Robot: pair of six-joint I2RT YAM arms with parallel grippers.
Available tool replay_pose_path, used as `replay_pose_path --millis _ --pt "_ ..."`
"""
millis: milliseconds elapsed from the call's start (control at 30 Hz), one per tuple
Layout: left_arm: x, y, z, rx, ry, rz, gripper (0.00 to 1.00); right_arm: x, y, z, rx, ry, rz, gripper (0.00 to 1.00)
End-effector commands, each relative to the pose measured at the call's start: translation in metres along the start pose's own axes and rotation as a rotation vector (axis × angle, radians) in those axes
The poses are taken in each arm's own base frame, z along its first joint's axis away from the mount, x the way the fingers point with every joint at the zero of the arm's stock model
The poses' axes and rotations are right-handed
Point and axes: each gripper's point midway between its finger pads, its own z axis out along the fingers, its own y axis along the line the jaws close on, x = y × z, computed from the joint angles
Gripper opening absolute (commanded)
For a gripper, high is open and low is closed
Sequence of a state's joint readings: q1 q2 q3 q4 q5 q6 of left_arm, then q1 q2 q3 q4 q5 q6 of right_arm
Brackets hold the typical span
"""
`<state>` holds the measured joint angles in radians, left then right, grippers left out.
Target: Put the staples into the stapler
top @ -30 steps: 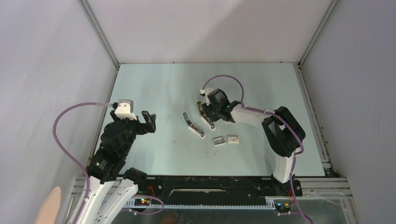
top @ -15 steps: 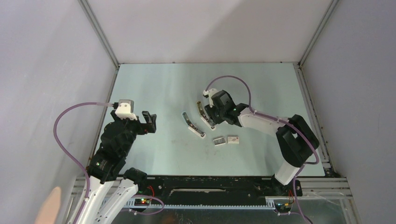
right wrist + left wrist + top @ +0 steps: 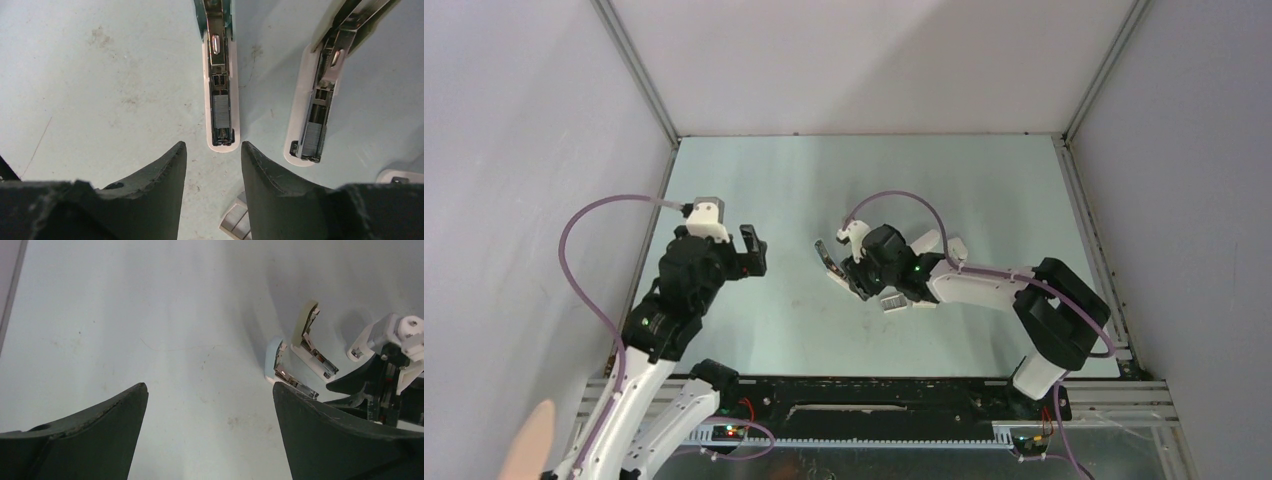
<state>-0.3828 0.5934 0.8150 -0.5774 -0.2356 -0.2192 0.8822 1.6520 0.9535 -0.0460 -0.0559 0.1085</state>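
Hovering over the surface (image 3: 100, 75), my right hand (image 3: 212, 146) was half released and empty, its tips just short of the opened light-blue stapler (image 3: 220, 75), a cream stapler (image 3: 320, 90) beside it. The staples (image 3: 235, 222) lay beneath that hand. My left hand (image 3: 210, 386) hung released, empty.

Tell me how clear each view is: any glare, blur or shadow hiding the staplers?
Right wrist: blue stapler and cream stapler sharp, slight glint on metal, right hand dark. Left wrist: both fairly sharp, left hand dark, soft-edged. Top external: even light, no glare, but the right arm covers the cream stapler.
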Motion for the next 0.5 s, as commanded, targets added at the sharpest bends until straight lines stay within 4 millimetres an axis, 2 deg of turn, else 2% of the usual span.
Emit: replay_pose_path --millis 0,267,467 --pt "-0.001 -0.007 0.004 -0.008 0.077 -0.082 0.98 -0.012 0.000 0.013 0.007 -0.095 -0.016 0.47" --pt "0.027 -0.041 0.036 0.110 0.195 -0.188 0.98 0.006 -0.006 0.031 0.036 -0.083 -0.032 0.45" --pt "0.034 -0.060 0.066 0.152 0.230 -0.247 0.98 0.012 -0.005 0.041 0.023 -0.087 -0.038 0.40"
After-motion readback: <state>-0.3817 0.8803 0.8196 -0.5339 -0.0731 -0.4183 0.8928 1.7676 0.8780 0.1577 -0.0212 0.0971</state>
